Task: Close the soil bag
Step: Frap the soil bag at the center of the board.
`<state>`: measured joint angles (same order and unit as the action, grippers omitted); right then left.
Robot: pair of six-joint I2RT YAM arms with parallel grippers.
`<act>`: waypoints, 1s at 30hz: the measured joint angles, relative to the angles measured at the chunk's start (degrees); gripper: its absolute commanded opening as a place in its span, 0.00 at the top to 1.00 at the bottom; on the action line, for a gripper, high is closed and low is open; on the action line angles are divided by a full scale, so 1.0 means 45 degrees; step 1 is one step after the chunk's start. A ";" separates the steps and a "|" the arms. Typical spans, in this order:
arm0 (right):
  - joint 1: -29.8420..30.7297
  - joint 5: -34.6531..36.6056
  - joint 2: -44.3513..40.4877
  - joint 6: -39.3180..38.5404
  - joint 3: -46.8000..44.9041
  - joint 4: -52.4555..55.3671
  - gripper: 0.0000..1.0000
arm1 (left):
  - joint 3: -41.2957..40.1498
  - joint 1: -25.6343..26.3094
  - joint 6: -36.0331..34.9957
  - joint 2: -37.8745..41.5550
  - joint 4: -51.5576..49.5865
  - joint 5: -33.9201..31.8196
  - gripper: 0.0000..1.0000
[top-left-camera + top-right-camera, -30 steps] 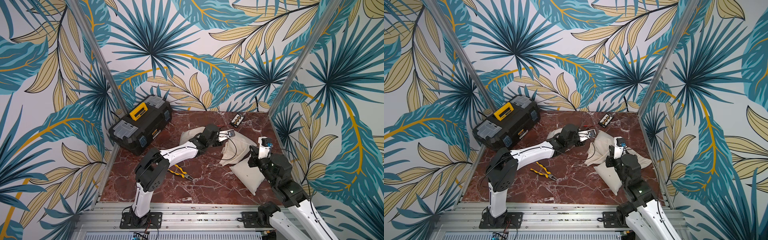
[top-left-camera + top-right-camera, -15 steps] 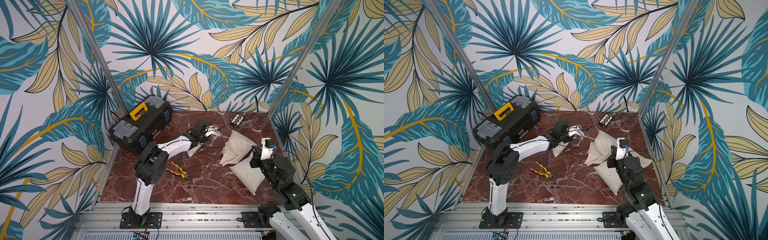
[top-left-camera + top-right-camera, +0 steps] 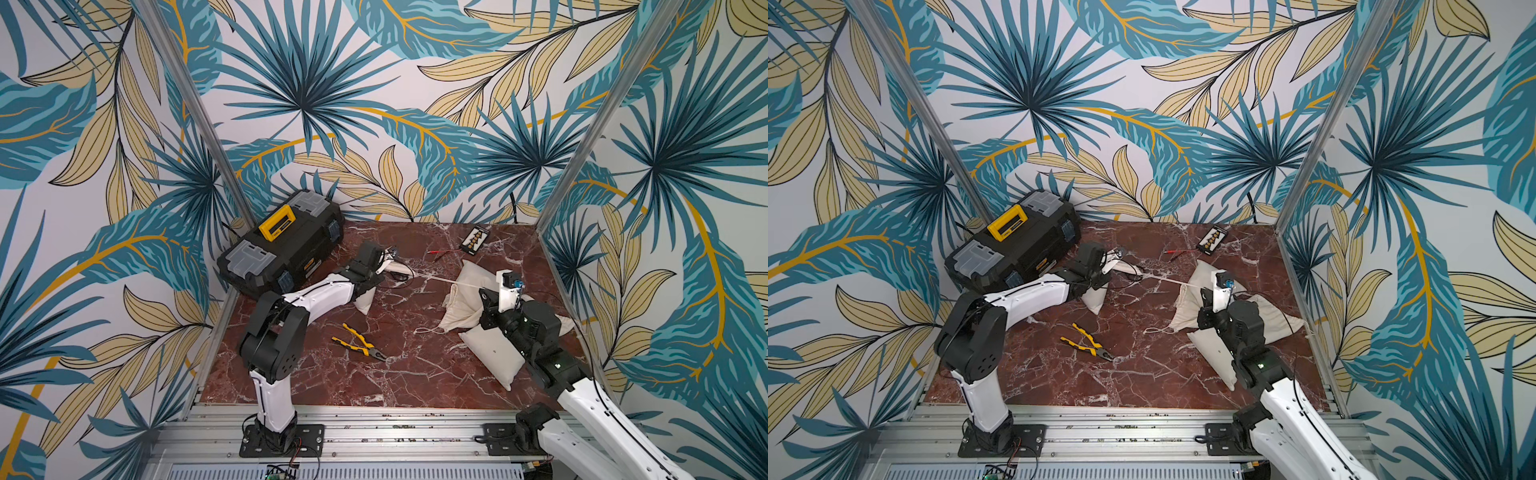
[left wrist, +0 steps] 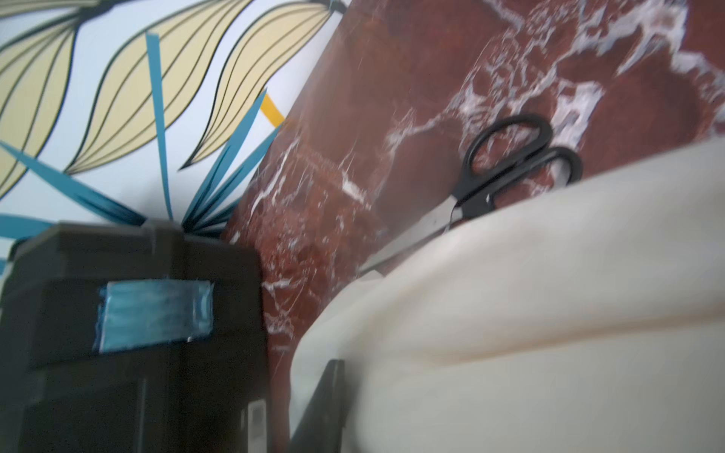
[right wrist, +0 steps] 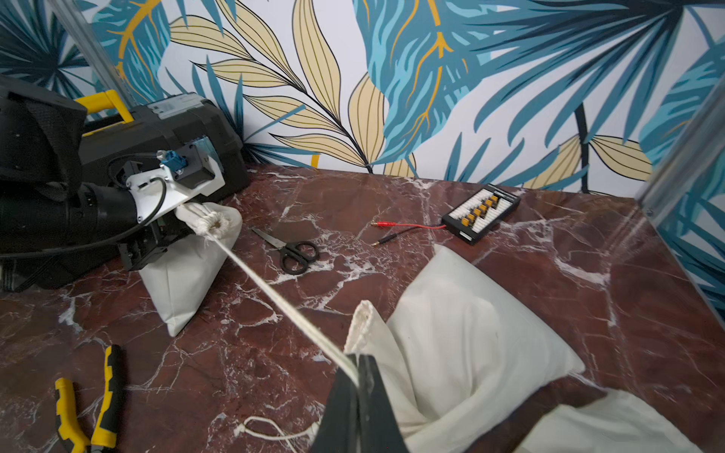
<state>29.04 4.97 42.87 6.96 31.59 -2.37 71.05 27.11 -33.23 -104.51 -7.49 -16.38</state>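
Observation:
The soil bag (image 5: 188,270), a small cream cloth sack, stands by the toolbox with its mouth puckered tight; it also shows in both top views (image 3: 365,297) (image 3: 1094,297). My left gripper (image 5: 168,231) is slightly open at its neck, and in the left wrist view the cloth (image 4: 510,313) presses against one black finger (image 4: 321,408). A white drawstring (image 5: 274,298) runs taut from the mouth across the table to my right gripper (image 5: 357,376), which is shut on its end. Both top views show the stretched drawstring (image 3: 440,280) (image 3: 1163,279) and the right gripper (image 3: 483,293) (image 3: 1203,293).
Two larger cream bags (image 3: 465,286) (image 3: 494,353) lie under and beside the right arm, with a loose cord (image 5: 274,429) in front. A black and yellow toolbox (image 3: 282,245) sits at back left. Scissors (image 5: 292,249), yellow pliers (image 3: 357,343) and a black connector board (image 3: 475,240) with leads lie about.
My left arm has carried the soil bag leftward toward the toolbox, away from the right gripper. The drawstring between them has stretched out straight and taut. The right gripper has barely moved.

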 measured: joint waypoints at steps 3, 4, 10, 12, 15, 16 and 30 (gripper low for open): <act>-0.0097 -0.0223 0.0933 -0.0112 0.0214 -0.1098 1.00 | -0.0607 -0.0019 -0.0253 0.0500 -0.0267 0.0306 0.55; -0.0165 -0.0253 0.1224 -0.0155 0.0355 -0.1360 1.00 | -0.0627 0.0078 -0.0355 0.0510 -0.0374 0.0418 0.53; -0.0364 -0.0753 0.2608 -0.0466 0.1122 -0.2540 1.00 | -0.0287 0.1151 -0.0860 0.0500 -0.0889 0.2239 0.36; -0.0364 -0.0860 0.2861 -0.0602 0.1224 -0.2686 1.00 | 0.0044 0.1535 -0.1030 0.0500 -0.0996 0.3186 0.33; -0.0364 -0.0899 0.3041 -0.0743 0.1341 -0.2764 1.00 | 0.0559 0.1894 -0.1156 0.0505 -0.1209 0.4741 0.31; -0.0364 -0.0918 0.3075 -0.0772 0.1375 -0.2769 1.00 | 0.0729 0.1933 -0.1190 0.0505 -0.1263 0.5231 0.30; -0.0364 -0.0933 0.2667 -0.0928 0.1443 -0.2827 1.00 | 0.4172 0.1962 -0.1545 -0.1574 -0.2433 0.9350 0.46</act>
<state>27.40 0.78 54.87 2.79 38.09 -15.09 89.82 35.94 -40.18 -111.59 -18.44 25.69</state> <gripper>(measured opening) 0.068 0.583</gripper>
